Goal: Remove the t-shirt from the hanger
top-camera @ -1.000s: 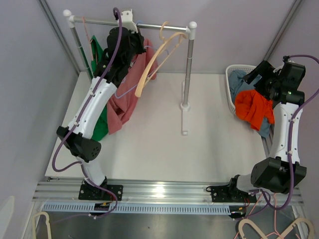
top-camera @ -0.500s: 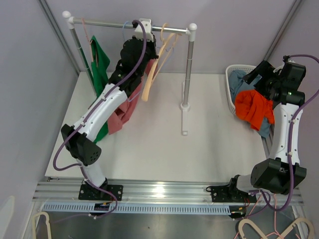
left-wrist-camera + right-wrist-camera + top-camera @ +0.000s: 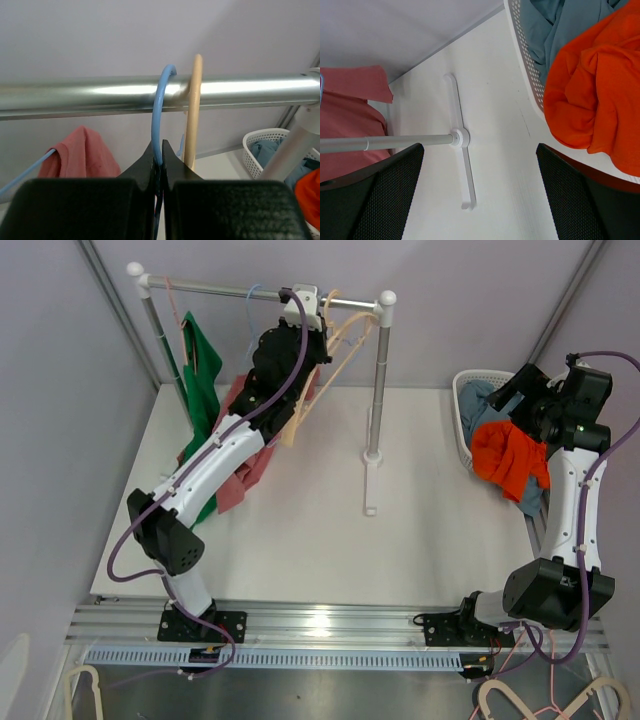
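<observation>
Two hangers are hooked over the rail point(image 3: 75, 97) above the left gripper point(image 3: 159, 160), whose jaws are pinched on the blue hanger point(image 3: 161, 95); the pink t-shirt point(image 3: 80, 152) is draped to its lower left. The beige hanger point(image 3: 194, 100) alongside could be snagged by a skewed lift. The right gripper point(image 3: 477, 185) is spread.

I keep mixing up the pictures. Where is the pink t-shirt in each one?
Top external: the pink t-shirt hangs left of the middle.
Left wrist: the pink t-shirt is at the lower left.
Right wrist: the pink t-shirt is at the left edge.
Shared landmark: the white basket, also at the right in the left wrist view and at the top right in the right wrist view.
</observation>
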### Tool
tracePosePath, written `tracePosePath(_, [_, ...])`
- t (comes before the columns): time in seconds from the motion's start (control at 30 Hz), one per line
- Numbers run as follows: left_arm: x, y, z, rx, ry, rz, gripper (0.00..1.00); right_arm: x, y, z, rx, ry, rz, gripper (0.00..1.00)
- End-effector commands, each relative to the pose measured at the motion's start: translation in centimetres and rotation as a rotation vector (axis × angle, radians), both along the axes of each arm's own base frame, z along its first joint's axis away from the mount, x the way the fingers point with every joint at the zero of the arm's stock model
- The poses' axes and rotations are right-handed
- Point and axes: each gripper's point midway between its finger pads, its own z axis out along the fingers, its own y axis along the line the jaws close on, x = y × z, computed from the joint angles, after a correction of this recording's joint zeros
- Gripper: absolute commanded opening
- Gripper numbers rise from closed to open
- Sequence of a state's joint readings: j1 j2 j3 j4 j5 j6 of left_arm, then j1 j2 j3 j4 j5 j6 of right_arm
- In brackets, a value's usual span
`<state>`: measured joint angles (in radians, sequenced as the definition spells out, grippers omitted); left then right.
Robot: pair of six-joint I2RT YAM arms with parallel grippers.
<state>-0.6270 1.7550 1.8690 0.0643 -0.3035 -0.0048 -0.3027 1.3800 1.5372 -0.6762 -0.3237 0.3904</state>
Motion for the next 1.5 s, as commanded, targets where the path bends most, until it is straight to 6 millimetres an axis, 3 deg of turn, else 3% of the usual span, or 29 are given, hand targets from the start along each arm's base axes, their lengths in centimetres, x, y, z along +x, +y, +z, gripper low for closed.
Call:
tracePosePath(0.0, [-1.5, -2.4, 2.6, -0.047, -0.027, -0.066, 0.01, -0.6, 0.2, 1.9, -0.022, -0.057, 0.017, 0.99])
tracePosePath(0.03, [-1.6, -3.3, 2.0, -0.033, -0.017, -0.080, 0.01, -0.6, 0.2, 1.9, -0.020, -0.055, 0.017, 0.99])
tracePosePath(0.07, [-2.2, -3.9, 3.0, -0.045, -0.035, -0.094, 0.01, -0.6, 0.2, 1.9, -0.021, -0.054, 0.019, 1.00])
tracePosePath(0.17, [-2.6, -5.0, 3.8, -0.046, -0.048, -0.109, 0.01, -0.6, 0.3, 1.9, -0.015, -0.058, 0.021, 1.00])
tracePosePath(0.27, [-2.8, -6.3, 3.1, -0.034, -0.019, -0.138, 0.02, -0.7, 0.3, 2.0, -0.014, -0.059, 0.020, 1.00])
tracePosePath(0.33, [-3.1, -6.5, 3.8, -0.040, -0.025, -0.151, 0.19, -0.7, 0.3, 2.0, -0.015, -0.058, 0.021, 1.00])
tracePosePath(0.37, [-2.9, -6.5, 3.4, -0.027, -0.011, -0.144, 0.43, -0.7, 0.3, 2.0, -0.014, -0.056, 0.021, 0.99])
tracePosePath(0.5, [-2.9, -5.3, 4.7, -0.016, -0.023, -0.103, 0.58, -0.9, 0.4, 2.1, -0.014, -0.062, 0.025, 0.99])
tracePosePath(0.7, [-4.2, -3.1, 7.4, 0.006, -0.060, -0.066, 0.67, -0.9, 0.7, 2.1, 0.001, -0.063, 0.033, 0.99])
tracePosePath(0.83, [-6.3, -0.8, 8.8, 0.005, -0.055, -0.053, 0.66, -1.0, 0.6, 2.1, -0.003, -0.061, 0.025, 1.00])
tracePosePath(0.87, [-6.3, -0.5, 7.6, 0.021, -0.029, -0.049, 0.67, -1.0, 0.6, 2.0, -0.004, -0.059, 0.025, 0.99])
tracePosePath(0.9, [-6.6, 0.5, 7.8, 0.007, -0.023, -0.028, 0.68, -1.0, 0.6, 1.9, -0.004, -0.054, 0.026, 1.00])
tracePosePath(0.93, [-8.0, 2.3, 9.5, -0.025, -0.044, -0.020, 0.71, -1.0, 0.6, 2.0, -0.005, -0.054, 0.028, 0.99])
tracePosePath(1.03, [-7.9, 5.0, 7.3, -0.054, 0.016, -0.025, 0.76, -1.2, 0.7, 1.9, -0.001, -0.052, 0.032, 0.99])
tracePosePath(1.07, [-8.8, 6.7, 8.3, -0.073, 0.000, -0.015, 0.77, -1.2, 0.8, 1.9, 0.001, -0.054, 0.036, 0.99])
tracePosePath(1.17, [-7.5, 11.1, 6.6, -0.031, 0.045, 0.114, 0.87, -1.3, 1.1, 1.9, 0.006, -0.055, 0.043, 0.99])
tracePosePath(1.2, [-7.1, 13.0, 7.1, -0.016, 0.043, 0.167, 0.91, -1.3, 1.3, 2.0, 0.008, -0.059, 0.046, 1.00])
tracePosePath(1.3, [-5.3, 15.2, 4.7, 0.033, 0.129, 0.219, 0.99, -1.3, 1.6, 1.8, 0.012, -0.060, 0.052, 0.99])
tracePosePath(1.47, [-3.5, 16.1, 1.8, 0.035, 0.180, 0.214, 0.99, -1.2, 1.8, 1.1, 0.019, -0.048, 0.056, 1.00])
